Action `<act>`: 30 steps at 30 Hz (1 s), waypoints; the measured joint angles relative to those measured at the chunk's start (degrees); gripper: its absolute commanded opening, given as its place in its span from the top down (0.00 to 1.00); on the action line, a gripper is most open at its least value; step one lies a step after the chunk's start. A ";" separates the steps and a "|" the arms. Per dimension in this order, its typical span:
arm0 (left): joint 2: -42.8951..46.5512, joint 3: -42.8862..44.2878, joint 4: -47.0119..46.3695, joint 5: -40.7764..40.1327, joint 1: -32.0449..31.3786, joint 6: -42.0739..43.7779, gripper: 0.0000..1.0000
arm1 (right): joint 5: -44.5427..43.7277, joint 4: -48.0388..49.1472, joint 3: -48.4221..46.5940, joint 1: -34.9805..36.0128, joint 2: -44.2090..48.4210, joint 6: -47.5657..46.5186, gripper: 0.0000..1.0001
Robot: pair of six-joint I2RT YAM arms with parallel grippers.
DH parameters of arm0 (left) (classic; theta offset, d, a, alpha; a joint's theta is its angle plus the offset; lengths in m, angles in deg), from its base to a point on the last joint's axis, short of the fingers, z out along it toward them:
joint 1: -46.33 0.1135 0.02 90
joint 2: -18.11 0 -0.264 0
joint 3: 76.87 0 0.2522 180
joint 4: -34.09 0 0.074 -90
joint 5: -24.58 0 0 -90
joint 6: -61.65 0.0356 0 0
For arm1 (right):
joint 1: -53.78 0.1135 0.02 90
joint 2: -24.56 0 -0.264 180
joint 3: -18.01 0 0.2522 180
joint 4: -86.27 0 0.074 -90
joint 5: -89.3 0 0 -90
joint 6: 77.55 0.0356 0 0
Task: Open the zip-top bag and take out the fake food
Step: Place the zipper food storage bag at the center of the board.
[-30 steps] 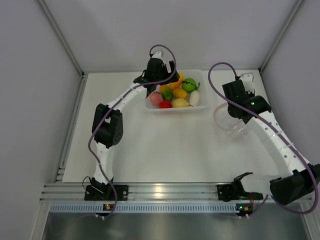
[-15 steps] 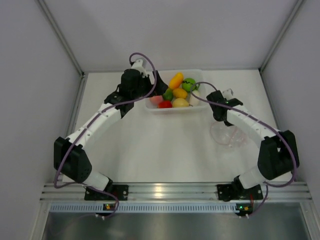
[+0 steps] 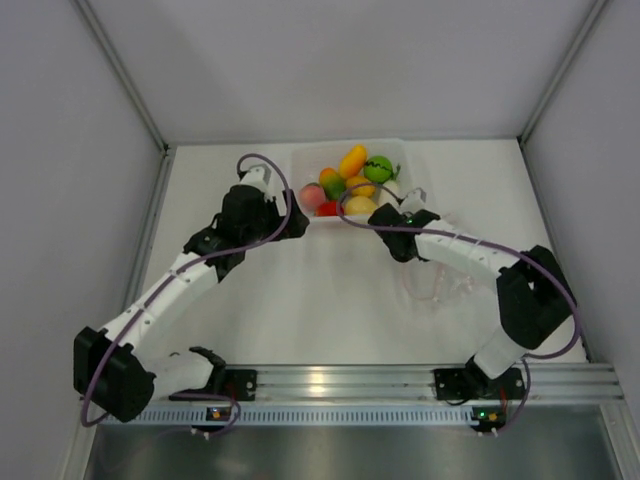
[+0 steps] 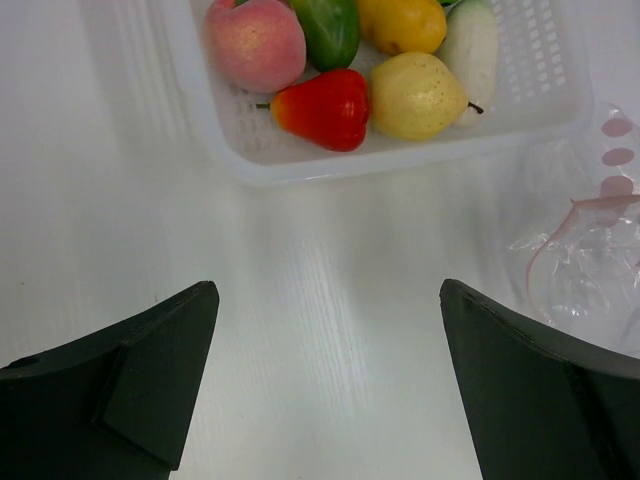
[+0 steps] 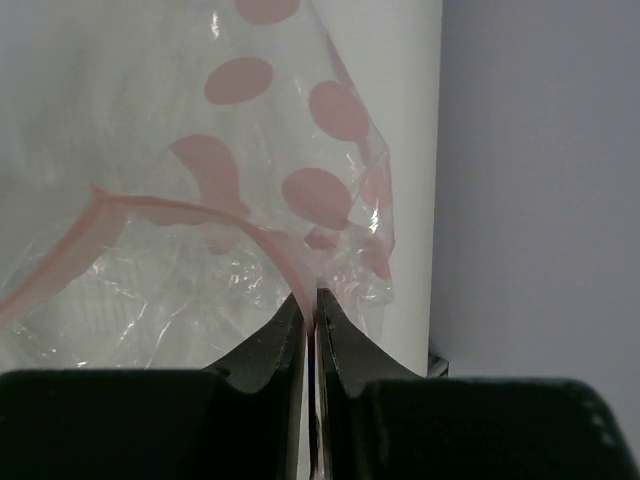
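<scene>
The fake food (image 3: pixel 350 180) lies piled in a clear tub (image 3: pixel 402 150) at the back of the table: a peach (image 4: pixel 255 45), a red piece (image 4: pixel 325 108), a yellow pear (image 4: pixel 415 95) and others. The clear zip-top bag (image 3: pixel 440 285) with pink dots lies crumpled and looks empty, under my right forearm. My right gripper (image 5: pixel 310 295) is shut on its pink zip strip (image 5: pixel 150 215), just in front of the tub (image 3: pixel 400 243). My left gripper (image 4: pixel 328 290) hangs open above bare table near the tub's front left corner (image 3: pixel 297 222).
The tub's front wall (image 4: pixel 400 160) stands just ahead of my left fingers. The bag (image 4: pixel 590 260) lies right of them. Grey walls close in the table on the left, back and right. An aluminium rail (image 3: pixel 330 380) runs along the near edge.
My left gripper has drawn back from over the tub to its front left. My right gripper has swung left from the right side, dragging the bag toward the tub's front.
</scene>
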 measured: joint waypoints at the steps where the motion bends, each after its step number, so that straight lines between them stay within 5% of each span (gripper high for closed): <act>1: 1.03 -0.42 0.81 -0.57 0.00 0.20 0.01 | -0.76 -0.76 -0.37 2.10 -0.98 1.27 0.86; 11: 9.57 -3.74 7.52 -4.55 0.00 2.36 0.01 | -4.26 -5.22 -0.63 6.82 -11.50 9.66 0.73; 21: 12.33 -4.59 11.45 -7.04 0.00 3.13 0.01 | -4.31 -5.09 1.55 2.01 -5.53 8.13 0.52; 22: 12.35 -4.83 11.56 -7.41 0.00 3.10 0.01 | -4.15 -5.16 1.55 1.60 -4.28 7.87 0.31; 30: 12.31 -5.81 11.89 -10.34 0.00 1.42 0.01 | -2.10 -6.78 -1.53 7.02 2.99 7.17 0.27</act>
